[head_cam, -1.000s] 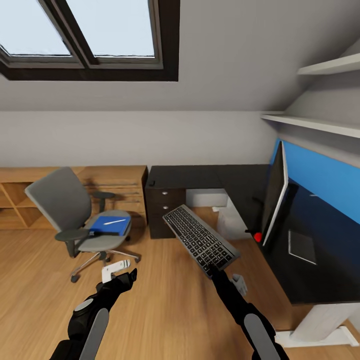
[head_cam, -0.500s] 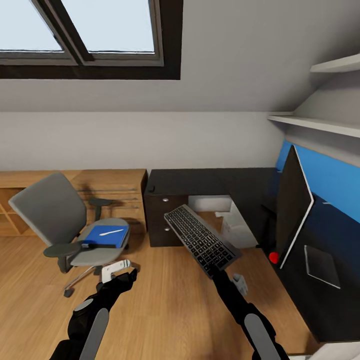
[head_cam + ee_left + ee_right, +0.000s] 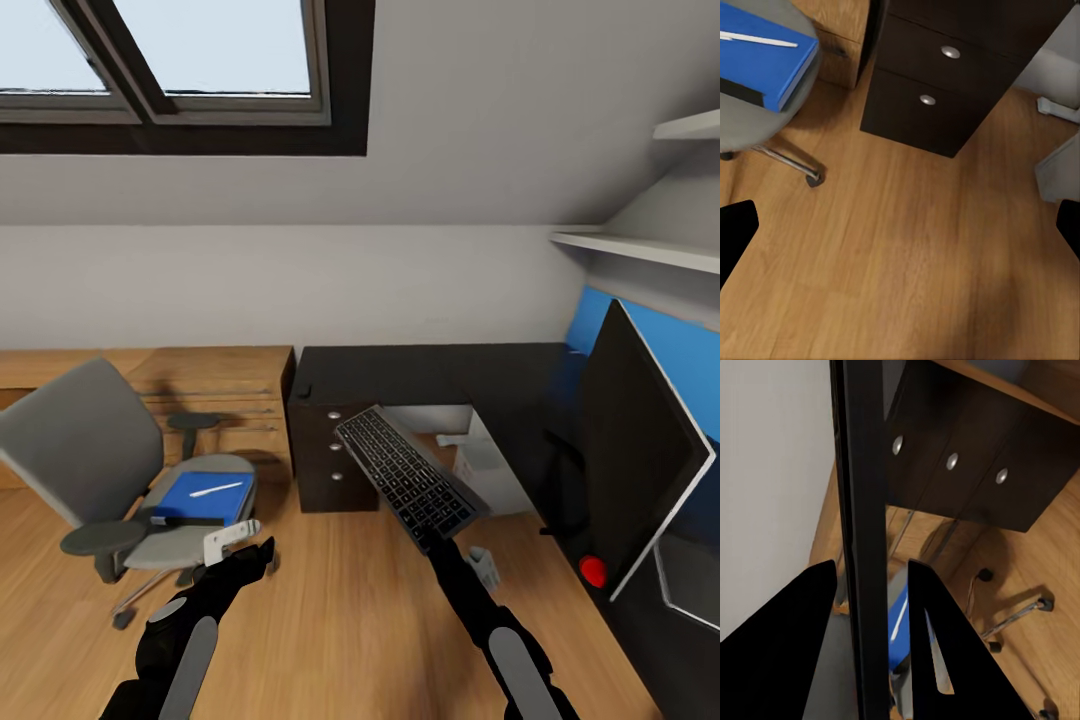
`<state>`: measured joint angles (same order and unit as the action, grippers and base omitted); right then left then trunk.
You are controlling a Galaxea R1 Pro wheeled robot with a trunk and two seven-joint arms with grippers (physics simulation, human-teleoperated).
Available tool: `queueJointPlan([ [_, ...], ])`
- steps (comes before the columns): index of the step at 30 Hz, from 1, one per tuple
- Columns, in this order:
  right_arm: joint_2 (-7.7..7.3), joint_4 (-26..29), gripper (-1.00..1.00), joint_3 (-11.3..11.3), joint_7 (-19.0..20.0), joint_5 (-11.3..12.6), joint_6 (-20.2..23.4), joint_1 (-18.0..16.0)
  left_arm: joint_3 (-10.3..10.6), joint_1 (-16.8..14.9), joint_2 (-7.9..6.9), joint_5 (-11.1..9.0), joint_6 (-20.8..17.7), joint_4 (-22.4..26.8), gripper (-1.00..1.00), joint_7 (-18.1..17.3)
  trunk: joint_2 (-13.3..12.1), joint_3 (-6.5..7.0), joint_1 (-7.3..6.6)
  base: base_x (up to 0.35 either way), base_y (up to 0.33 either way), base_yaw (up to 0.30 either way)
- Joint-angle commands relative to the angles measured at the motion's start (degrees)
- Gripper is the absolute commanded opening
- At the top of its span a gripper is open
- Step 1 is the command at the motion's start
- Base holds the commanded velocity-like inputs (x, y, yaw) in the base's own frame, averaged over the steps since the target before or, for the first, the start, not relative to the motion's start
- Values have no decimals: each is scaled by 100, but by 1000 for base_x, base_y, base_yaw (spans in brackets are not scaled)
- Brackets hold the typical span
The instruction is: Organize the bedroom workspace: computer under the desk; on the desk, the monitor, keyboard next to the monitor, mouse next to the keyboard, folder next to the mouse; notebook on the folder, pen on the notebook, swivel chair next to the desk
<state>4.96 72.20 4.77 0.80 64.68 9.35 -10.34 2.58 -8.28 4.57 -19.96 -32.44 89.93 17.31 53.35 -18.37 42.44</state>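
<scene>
Keyboard [image 3: 410,479] edge clamped in right tool [image 3: 874,607] | left tool [image 3: 900,232] apart over bare floor [image 3: 907,277]

An attic room in a home, fitted out as a study corner: pale grey walls slope up to a dark-framed skylight [image 3: 200,70], and the floor [image 3: 350,620] is light wood planks. An L-shaped desk [image 3: 430,365] with glossy black top and blue back panel carries a monitor [image 3: 640,460], a grey swivel chair [image 3: 90,450] stands by a low oak dresser [image 3: 215,385], and white shelves [image 3: 640,248] line the wall
</scene>
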Motion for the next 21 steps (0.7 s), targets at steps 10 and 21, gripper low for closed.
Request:
queueJointPlan([
  [10, 5, 5, -100, -1, 7, 45, -66, -3, 6, -6, 0, -60, -17, 7, 100, 55, 5, -7, 4, 324, 3, 0],
  [21, -2, 3, -100, 12, 7, 44, -191, -3, 6, -7, 0, -60, -17, 7, 100, 56, 5, -7, 4, 324, 0, 0],
])
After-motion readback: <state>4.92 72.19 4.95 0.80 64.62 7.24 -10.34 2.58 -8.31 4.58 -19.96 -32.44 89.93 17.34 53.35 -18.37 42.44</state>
